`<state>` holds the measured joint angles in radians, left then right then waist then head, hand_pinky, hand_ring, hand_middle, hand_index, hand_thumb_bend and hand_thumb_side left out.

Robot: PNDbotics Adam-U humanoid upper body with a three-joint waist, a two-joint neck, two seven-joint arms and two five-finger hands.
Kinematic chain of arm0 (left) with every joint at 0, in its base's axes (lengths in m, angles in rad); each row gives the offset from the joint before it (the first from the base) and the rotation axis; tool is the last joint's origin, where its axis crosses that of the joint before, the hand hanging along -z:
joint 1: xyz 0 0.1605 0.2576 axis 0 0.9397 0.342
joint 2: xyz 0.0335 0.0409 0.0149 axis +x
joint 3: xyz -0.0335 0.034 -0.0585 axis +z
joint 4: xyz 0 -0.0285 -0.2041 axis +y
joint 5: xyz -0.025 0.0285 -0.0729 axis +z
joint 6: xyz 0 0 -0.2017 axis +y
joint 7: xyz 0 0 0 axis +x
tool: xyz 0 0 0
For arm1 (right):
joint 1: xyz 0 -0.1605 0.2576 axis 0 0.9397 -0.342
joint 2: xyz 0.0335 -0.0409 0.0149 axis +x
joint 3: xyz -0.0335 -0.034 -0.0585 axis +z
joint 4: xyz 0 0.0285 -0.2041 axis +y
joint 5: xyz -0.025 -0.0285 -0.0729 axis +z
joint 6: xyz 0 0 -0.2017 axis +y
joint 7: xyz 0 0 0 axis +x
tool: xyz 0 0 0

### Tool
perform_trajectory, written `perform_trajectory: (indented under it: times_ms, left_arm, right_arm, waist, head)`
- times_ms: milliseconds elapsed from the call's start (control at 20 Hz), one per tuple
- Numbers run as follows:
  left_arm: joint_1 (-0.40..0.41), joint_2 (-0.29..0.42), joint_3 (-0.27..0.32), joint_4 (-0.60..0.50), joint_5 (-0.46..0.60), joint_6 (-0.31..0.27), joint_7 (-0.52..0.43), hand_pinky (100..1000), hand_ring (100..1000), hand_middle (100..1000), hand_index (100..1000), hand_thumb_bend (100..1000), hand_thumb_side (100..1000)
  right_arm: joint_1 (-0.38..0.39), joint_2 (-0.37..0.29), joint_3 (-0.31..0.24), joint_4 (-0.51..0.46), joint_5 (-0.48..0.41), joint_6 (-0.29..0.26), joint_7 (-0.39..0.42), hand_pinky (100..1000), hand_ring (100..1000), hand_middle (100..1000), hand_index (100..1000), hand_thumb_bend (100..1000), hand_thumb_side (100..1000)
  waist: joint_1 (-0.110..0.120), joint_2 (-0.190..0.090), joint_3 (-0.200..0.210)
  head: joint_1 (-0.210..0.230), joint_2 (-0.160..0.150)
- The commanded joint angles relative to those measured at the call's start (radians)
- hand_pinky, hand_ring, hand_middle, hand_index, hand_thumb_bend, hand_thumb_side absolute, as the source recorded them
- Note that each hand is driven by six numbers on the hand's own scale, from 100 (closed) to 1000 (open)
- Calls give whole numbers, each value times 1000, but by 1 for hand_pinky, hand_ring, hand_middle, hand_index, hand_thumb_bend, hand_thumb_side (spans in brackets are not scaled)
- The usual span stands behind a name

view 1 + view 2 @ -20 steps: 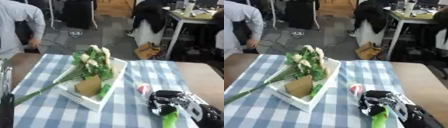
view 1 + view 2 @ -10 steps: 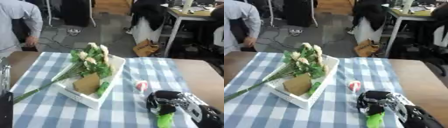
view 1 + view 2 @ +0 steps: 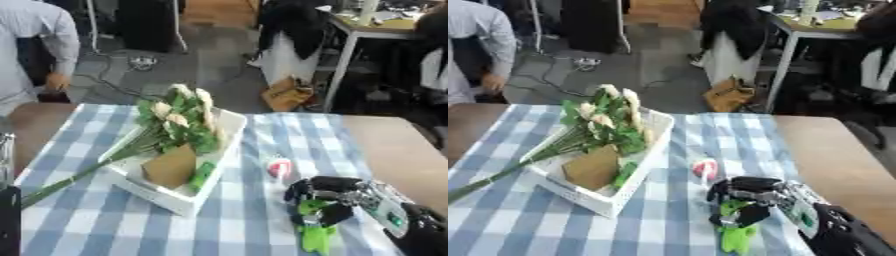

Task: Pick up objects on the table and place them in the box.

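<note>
The right robot hand (image 3: 325,197), at about 5 o'clock on the table (image 3: 398,150), has its fingers curled round a bright green thing (image 3: 315,235), perhaps a soft toy, which hangs below them. A small red-and-white thing (image 3: 278,168) lies just beside the hand, at its 11 o'clock. Farther left, the white box (image 3: 229,131) holds flowers (image 3: 179,117), a brown bag (image 3: 169,167) and something green.

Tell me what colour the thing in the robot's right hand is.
Bright green object, held in the right hand; clearest in the left eye view.
</note>
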<state>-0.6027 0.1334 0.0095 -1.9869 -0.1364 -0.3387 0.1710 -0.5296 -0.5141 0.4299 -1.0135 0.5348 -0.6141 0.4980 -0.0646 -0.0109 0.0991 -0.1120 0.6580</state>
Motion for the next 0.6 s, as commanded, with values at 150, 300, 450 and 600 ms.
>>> perform_trajectory:
  times_ms: [150, 300, 450, 600]
  left_arm:
    - [-9, 19, -1, -13, 1, 3, -5, 813, 980, 876, 957, 100, 890]
    - [-9, 20, -1, -13, 2, 5, -7, 813, 981, 875, 957, 100, 891]
    - [-10, 19, -1, -13, 3, 4, -7, 813, 980, 875, 957, 100, 891]
    - [-11, 19, -1, -13, 5, 4, -8, 814, 980, 874, 956, 100, 889]
  right_arm:
    - [-26, -79, 34, -107, -28, -293, 404, 984, 971, 1000, 1000, 805, 547]
    - [-23, -95, 54, -150, 61, -293, 408, 1000, 1000, 1000, 1000, 830, 464]
    - [-24, -101, 59, -198, 156, -293, 408, 1000, 1000, 1000, 1000, 789, 489]
    - [-18, -106, 68, -243, 231, -293, 385, 1000, 1000, 1000, 1000, 770, 488]
  waist:
    - [3, -23, -1]
    - [3, -22, 0]
    - [3, -21, 2]
    - [4, -20, 4]
  head:
    - [-3, -7]
    - [-6, -7]
    - [-11, -4]
    - [-14, -2]
